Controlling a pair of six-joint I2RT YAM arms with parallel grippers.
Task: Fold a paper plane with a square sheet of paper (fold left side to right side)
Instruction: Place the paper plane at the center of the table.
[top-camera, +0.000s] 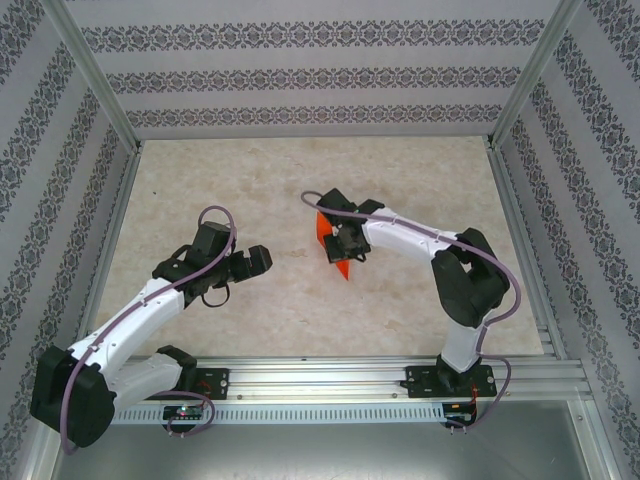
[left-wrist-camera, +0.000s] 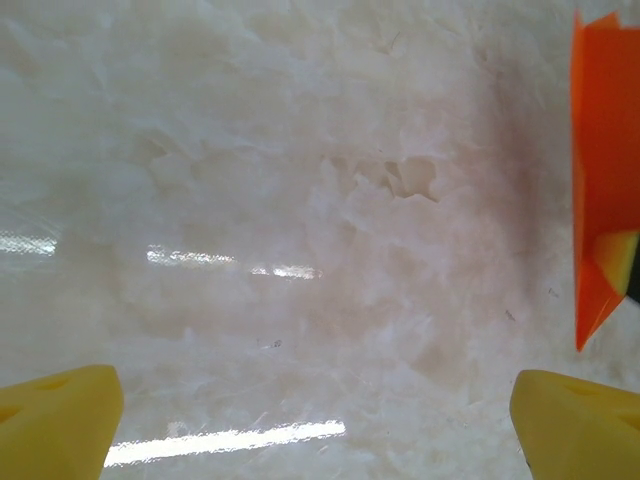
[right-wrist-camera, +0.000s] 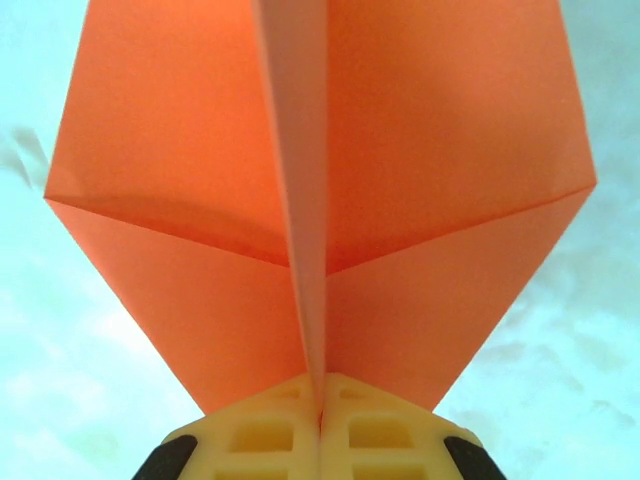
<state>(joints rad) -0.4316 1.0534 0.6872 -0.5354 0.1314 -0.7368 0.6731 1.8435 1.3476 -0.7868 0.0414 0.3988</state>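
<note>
Right wrist camera gives me the detail: right claw (right-wrist-camera: 322, 405) clamped on the centre crease of the orange paper (right-wrist-camera: 430, 190), folded flaps spreading to either side above the pads. From overhead I see the paper near the middle of the table (top-camera: 250, 180), its point poking out below that claw toward the arm bases. Left wrist camera: left claw (left-wrist-camera: 320, 420) gapes wide over the marbled surface, with the paper at the frame's right edge, well apart.
</note>
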